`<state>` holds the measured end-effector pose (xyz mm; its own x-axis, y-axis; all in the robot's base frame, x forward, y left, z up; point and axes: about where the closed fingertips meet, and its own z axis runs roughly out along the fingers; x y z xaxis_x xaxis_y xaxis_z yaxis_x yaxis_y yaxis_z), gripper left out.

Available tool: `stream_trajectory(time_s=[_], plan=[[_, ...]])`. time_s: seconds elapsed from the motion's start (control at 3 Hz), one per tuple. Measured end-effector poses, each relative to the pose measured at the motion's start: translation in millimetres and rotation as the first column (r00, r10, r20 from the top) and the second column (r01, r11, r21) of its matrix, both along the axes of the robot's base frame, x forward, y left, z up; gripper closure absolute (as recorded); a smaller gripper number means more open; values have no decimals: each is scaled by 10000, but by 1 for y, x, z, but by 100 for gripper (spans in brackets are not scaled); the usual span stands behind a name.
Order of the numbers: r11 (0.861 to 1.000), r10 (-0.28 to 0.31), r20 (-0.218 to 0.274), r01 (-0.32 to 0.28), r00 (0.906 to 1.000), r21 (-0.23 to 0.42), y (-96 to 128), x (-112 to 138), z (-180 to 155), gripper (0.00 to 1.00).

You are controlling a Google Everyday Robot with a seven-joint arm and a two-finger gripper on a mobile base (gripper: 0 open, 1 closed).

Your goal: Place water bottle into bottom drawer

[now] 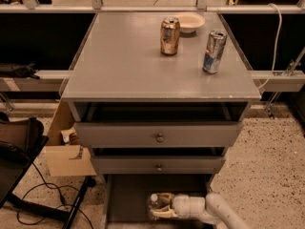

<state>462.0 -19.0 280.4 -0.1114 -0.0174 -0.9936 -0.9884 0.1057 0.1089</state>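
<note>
The water bottle [153, 203] lies in the open bottom drawer [125, 199], a grey tray at the foot of the cabinet; its white cap and part of its clear body show. My gripper [161, 206] reaches in from the lower right on a white arm, with its tan fingers [164, 197] around the bottle just above the drawer floor. Part of the bottle is hidden by the fingers.
A gold can [169, 29], a blue-silver can [214, 51] and a white bowl [189, 21] stand on the grey cabinet top [124, 66]. Two upper drawers with round knobs [159, 138] are slightly open. A cardboard box [66, 149] and cables lie at left.
</note>
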Motion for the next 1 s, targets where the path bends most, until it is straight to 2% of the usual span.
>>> stream_trajectory(time_s=[0.33,1.0], plan=[[9998,131,27,-131,9999,132,10,0,-16,100],[9996,152,360,-159,9992,215,13,9,-32,100]])
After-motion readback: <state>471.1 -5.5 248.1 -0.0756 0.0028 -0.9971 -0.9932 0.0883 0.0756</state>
